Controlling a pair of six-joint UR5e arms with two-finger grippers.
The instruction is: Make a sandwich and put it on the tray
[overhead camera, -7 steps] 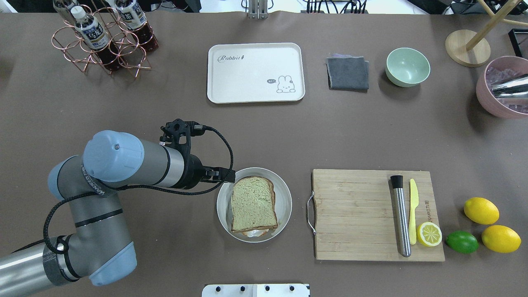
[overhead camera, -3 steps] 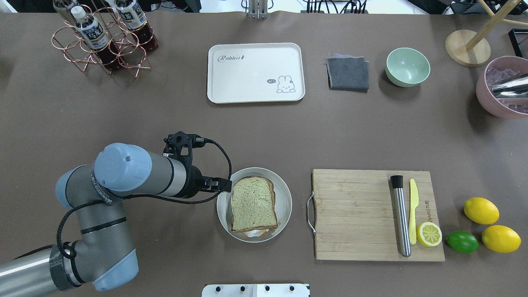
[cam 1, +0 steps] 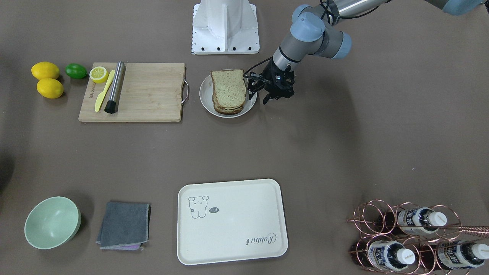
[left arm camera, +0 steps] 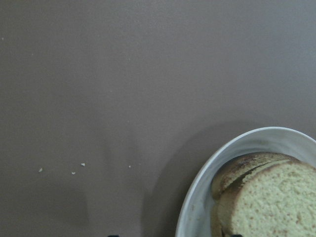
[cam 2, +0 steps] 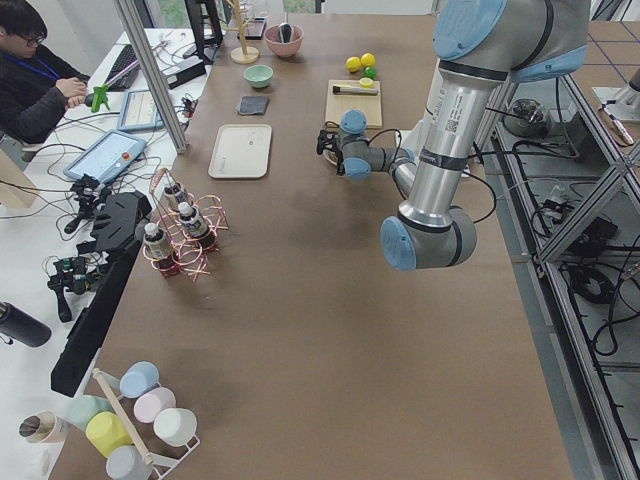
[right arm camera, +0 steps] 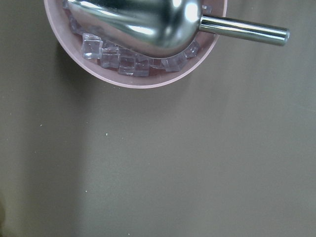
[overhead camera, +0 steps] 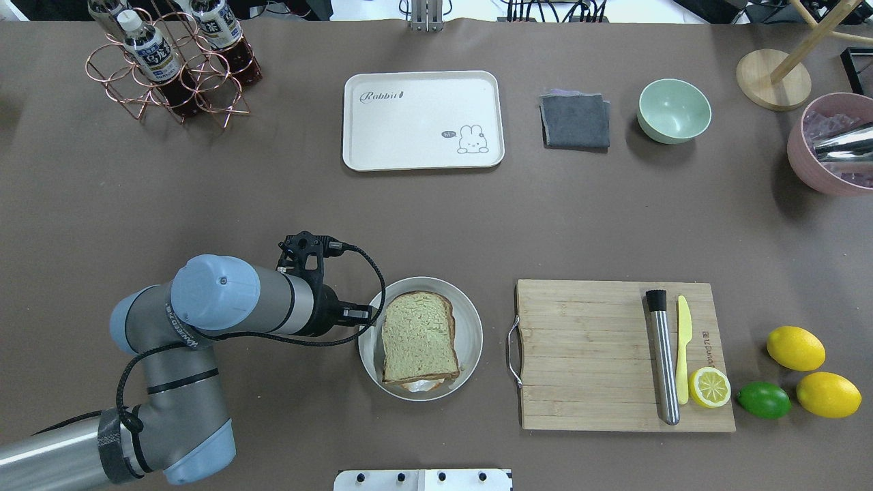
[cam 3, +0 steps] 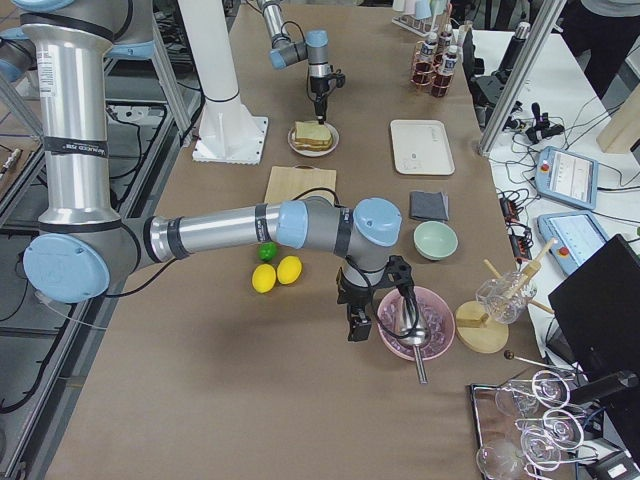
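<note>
The sandwich [overhead camera: 419, 337] sits stacked on the round white plate [overhead camera: 470, 320], a sliver of white egg [overhead camera: 419, 385] poking out from under the top slice on the side nearest the robot. The left gripper [overhead camera: 367, 314] hangs just beside the plate's rim, on the robot's left of it. Its fingers are spread, going by the two dark tips wide apart at the bottom of its wrist view. The tray [overhead camera: 409, 129] lies well beyond the plate, on the side away from the robot, with nothing on it.

The stack looks loose to me. If the fingers close too high they may take only the upper slice, and the egg and bottom bread would be left behind or slide out on the way over. Coming in low, they could catch the raised rim and shove the plate instead. The right gripper [cam 3: 357, 320] is far off from the plate (by a pink bowl [cam 3: 432, 340] of ice); I cannot tell whether it is open or closed.
</note>
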